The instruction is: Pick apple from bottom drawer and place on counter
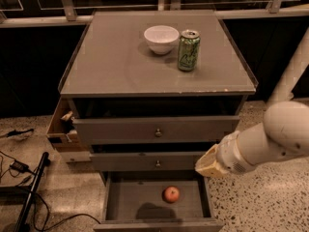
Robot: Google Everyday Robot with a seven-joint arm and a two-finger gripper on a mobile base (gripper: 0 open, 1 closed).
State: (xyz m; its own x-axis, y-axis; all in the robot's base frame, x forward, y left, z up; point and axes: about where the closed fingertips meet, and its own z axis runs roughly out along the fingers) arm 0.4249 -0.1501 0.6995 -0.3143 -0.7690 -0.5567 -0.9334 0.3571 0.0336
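**Apple sits down-left of end effector, in open bottom drawer**

The apple (171,194) rests on the floor of the pulled-out bottom drawer (110,202), right of centre, clear of the walls. It's round, so no long axis. The end effector (208,163) hangs above the drawer's right edge, by the middle drawer (140,161) front. The single arm enters from the right, forearm sloping down-left. Whether the gripper is open or closed can't be told. The worktop (111,66) is above.
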